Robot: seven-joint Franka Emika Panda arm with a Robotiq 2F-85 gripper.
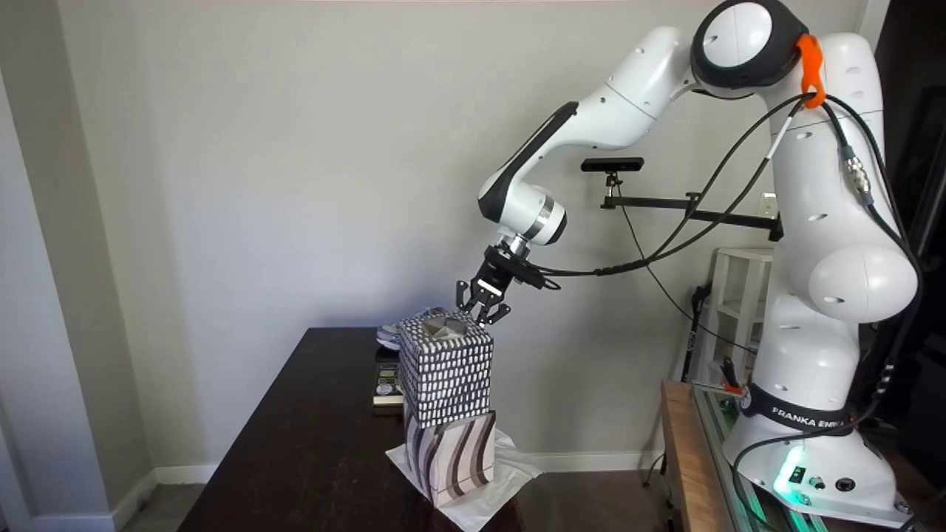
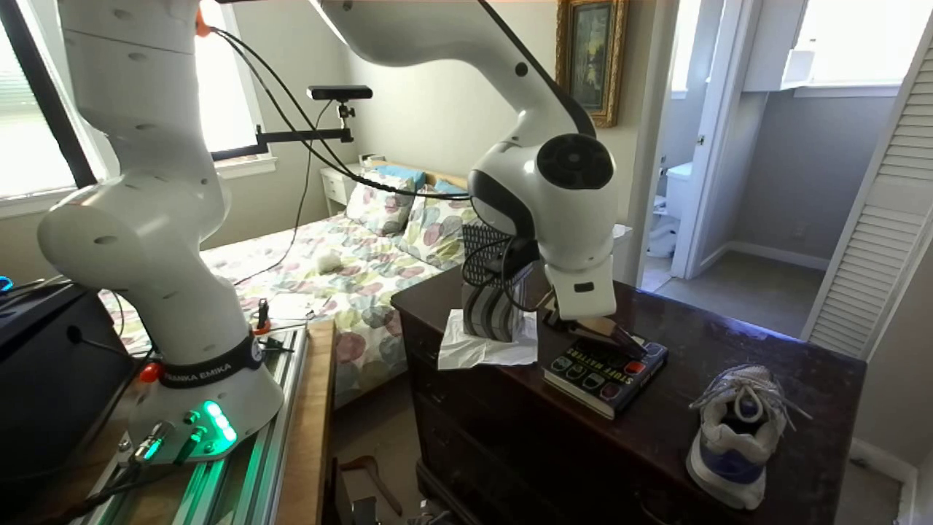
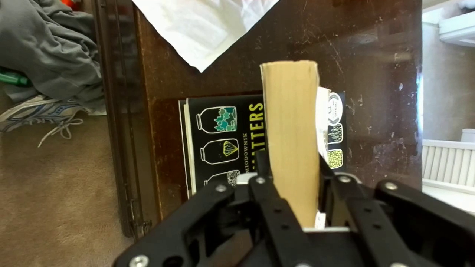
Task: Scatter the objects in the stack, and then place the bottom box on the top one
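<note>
Plain wall (image 1: 295, 185) is seen behind a dark dresser (image 1: 318, 428) in an exterior view; checkered box (image 1: 451, 377) is stacked on striped box (image 1: 458, 458), both on white sheet (image 1: 511, 474) by the edge. Striped box, the bottom one, is weighed down, so checkered box presumably must be lifted off first. In an exterior view, flat book (image 2: 598, 375) is laid between striped box and sneaker (image 2: 736, 437), the latter set well apart, maybe for working room; checkered box is partly blocked by arm (image 2: 437, 36). In wrist view, tan book (image 3: 291, 115) is clamped by gripper (image 3: 293, 161) across its narrow side, likely because the broad one wouldn't fit; held over flat book, contact can't be told.
</note>
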